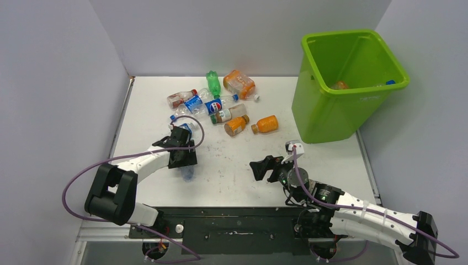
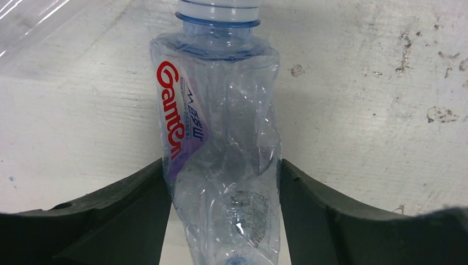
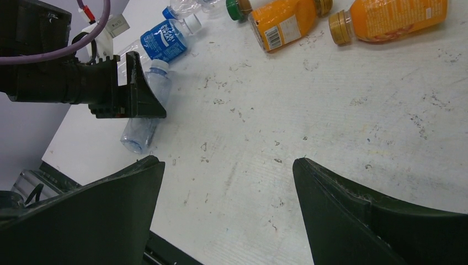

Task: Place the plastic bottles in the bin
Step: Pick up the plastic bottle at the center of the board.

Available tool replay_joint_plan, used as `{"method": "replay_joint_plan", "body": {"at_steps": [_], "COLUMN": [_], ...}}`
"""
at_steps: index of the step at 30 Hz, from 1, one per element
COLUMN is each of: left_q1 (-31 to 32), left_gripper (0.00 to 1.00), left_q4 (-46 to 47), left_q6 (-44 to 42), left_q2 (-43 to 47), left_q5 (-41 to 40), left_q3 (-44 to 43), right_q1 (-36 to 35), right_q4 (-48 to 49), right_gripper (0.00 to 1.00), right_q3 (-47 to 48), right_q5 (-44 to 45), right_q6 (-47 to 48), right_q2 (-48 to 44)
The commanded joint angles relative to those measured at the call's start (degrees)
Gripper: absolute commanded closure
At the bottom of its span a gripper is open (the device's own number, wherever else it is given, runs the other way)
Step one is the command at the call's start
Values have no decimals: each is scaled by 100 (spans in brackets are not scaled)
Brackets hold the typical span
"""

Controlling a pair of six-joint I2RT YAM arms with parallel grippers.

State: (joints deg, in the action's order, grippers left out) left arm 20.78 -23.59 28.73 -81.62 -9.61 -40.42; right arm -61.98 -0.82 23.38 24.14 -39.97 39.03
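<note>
My left gripper (image 1: pixel 185 159) is closing on a crushed clear bottle (image 2: pixel 221 138) with a red-lettered label, its fingers (image 2: pixel 138 210) on both sides. The bottle sits low at the table; its base (image 1: pixel 187 174) pokes out below the jaws and it also shows in the right wrist view (image 3: pixel 144 113). My right gripper (image 1: pixel 264 168) is open and empty over bare table (image 3: pixel 226 165). Several plastic bottles lie at the back middle: a green one (image 1: pixel 213 83), a big orange one (image 1: pixel 239 83), a Pepsi one (image 1: pixel 212 105) and two small orange ones (image 1: pixel 266 124). The lime-green bin (image 1: pixel 331 113) stands at the back right.
An orange bottle (image 1: pixel 340 85) and a blue cap (image 1: pixel 389 83) show inside the bin. Grey walls close the table on three sides. A blue-labelled bottle (image 3: pixel 165 40) lies just behind my left gripper. Purple cables loop from both arms.
</note>
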Motion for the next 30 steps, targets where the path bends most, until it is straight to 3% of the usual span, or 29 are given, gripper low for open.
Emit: {"method": "replay_joint_plan", "body": {"at_steps": [1,5,8,12,15,19,22,26,30], "left_q1": [94,203,311,435,478,534,605,700,728], "left_gripper": [40,56,61,64,67,69,72,72,75], "left_q4": [117,157,216,508,1079,2559,4117,6235,7622], "left_q6": [-30,-26,-13,-196,-498,-854,-917,-618,111], "left_q2": [149,484,941,1756,2255,2744,3115,3467,3606], "left_q5": [-17,-24,63,669,1566,2870,3585,4327,4634], "left_q3": [-129,-77,-28,-249,-517,-493,110,1167,1744], "right_q1": [-34,-32,-34,-38,-43,-43,-43,-43,-43], "right_q4": [100,-102,-242,-634,-895,-823,-392,-113,-151], "right_gripper": [10,10,10,10,10,10,10,10,10], "right_q3": [101,176,300,776,1328,1926,2188,2391,2755], "right_q5": [-3,-18,-31,-66,-170,-747,-1437,-1861,-2093], "right_q6": [-81,-60,-25,194,471,850,1014,1249,1411], "right_q2": [-113,-139,-179,-181,-192,-292,-375,-362,22]}}
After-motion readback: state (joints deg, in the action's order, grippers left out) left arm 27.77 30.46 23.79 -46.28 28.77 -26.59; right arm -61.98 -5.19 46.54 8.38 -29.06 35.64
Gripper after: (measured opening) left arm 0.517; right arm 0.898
